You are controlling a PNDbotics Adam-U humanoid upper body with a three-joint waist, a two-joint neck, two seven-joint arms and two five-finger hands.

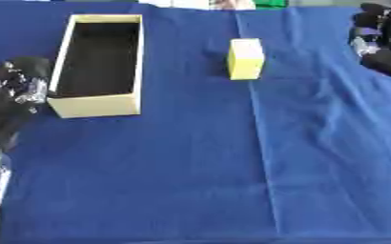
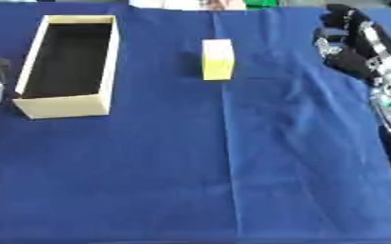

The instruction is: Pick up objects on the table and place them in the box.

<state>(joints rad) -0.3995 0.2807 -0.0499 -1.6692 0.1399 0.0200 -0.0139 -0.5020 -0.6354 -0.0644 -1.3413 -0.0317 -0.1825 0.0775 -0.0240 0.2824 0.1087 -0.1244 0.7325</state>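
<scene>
Both hands, left hand and right hand, hold nothing; their fingers' state I cannot tell. Yellow block lies on the tabletop, box empty: nothing done yet.

No text, label, brand, number or sign can be read anywhere. The pale box near the left edge of the blue cloth is shown with plain, unmarked walls, and the yellow block toward the far edge is seen with blank faces. Coloured shapes are glimpsed beyond the far edge, but nothing on them can be made out.
</scene>
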